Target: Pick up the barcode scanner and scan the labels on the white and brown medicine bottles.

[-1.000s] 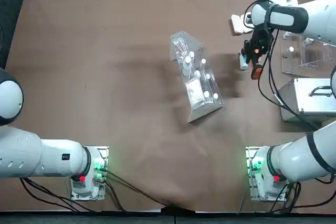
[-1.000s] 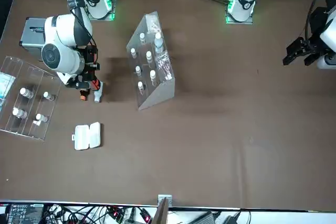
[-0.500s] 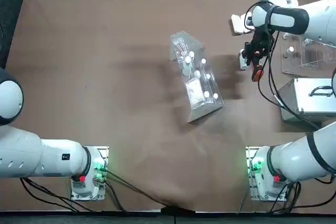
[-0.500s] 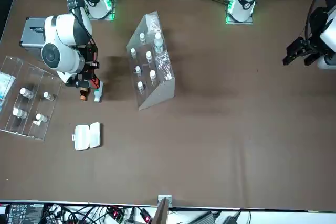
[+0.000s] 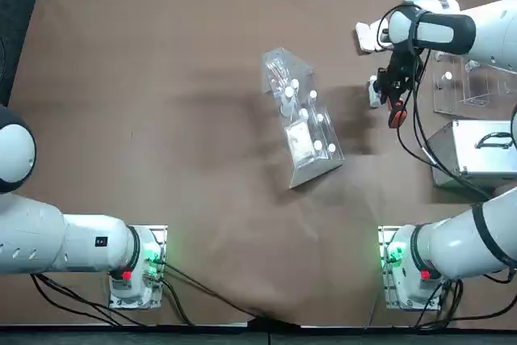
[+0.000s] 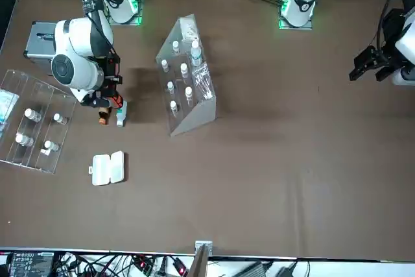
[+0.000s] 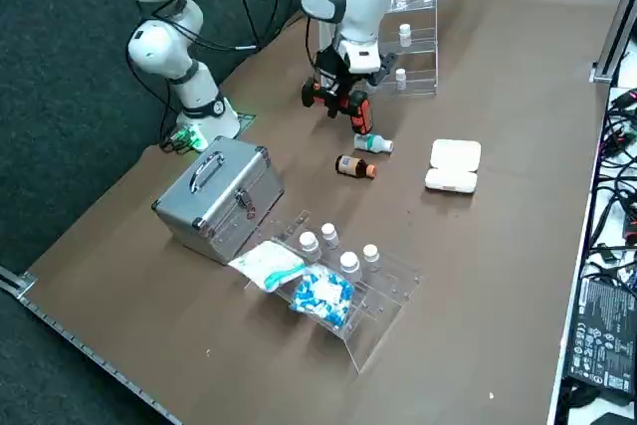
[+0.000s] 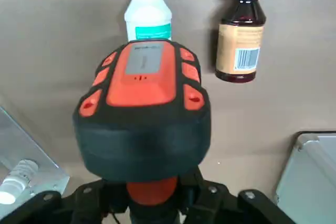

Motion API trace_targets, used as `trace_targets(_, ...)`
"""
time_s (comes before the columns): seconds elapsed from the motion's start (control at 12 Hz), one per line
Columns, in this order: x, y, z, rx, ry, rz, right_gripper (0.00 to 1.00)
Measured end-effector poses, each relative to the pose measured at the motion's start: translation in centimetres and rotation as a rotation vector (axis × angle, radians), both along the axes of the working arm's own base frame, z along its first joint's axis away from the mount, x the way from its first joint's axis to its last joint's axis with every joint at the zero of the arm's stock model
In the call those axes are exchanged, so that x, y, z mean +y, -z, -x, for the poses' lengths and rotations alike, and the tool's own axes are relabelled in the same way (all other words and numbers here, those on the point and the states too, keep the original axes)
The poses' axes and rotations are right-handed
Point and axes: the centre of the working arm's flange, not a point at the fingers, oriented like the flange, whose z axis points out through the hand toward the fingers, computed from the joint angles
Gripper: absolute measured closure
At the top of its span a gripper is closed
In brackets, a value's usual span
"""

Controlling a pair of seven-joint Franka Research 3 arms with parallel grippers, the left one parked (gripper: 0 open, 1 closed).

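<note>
Barcode scanner [image 8: 142,145] lines up with the white bottle [image 8: 149,17]; brown bottle [image 8: 240,35] sits off to the right

Held: scanner, in the right tool [image 8: 153,195], which is closed around the orange-red handle. Its head points outward from the robot's edge of the tabletop [image 7: 478,296], and in the wrist view it overlaps the lower body of the white bottle. Height above the surface: cannot tell.

Layout: both bottles lie on their sides, near each other but apart, in the right part of the tabletop. Their long axes run roughly parallel, caps towards the far edge. White is the one nearer the tabletop's middle; brown lies beside it, nearer the right edge.

Key relation: scanner axis and white bottle axis nearly coincide, head at the bottle's base end. From there brown is a sideways shift towards the right edge. Its barcode [image 8: 247,59] faces up; on white only a teal band shows, no barcode seen.

Judgement: scanning stage, pick-up done. Whether either label has been read cannot be told. For brown, the coming move would be mainly lateral, little turning needed. Risk: a low head could nudge white and roll it.
</note>
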Motion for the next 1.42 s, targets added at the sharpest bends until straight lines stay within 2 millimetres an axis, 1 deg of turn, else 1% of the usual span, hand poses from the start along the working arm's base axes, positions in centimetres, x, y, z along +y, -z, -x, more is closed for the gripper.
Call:
trace_targets(0.42,-0.4,0.9,0.6,-0.001,-0.002,-0.003,0.57)
trace_targets(0.67,-0.5,0.9,0.5,-0.004,-0.004,-0.005,0.57)
trace_targets(0.75,-0.5,0.5,0.4,-0.012,-0.008,-0.008,0.57)
trace_targets(0.92,-0.7,-0.8,0.0,-0.033,-0.017,-0.018,0.57)
trace_targets(1.0,-1.4,-2.5,-0.3,-0.033,-0.021,-0.029,0.57)
trace_targets(1.17,-2.3,-3.9,-0.7,-0.033,-0.016,-0.036,0.57)
trace_targets(1.25,-2.7,-4.2,-0.8,-0.034,-0.011,-0.038,0.57)
trace_targets(1.42,-3.7,-4.2,-0.9,-0.030,-0.004,-0.041,0.57)
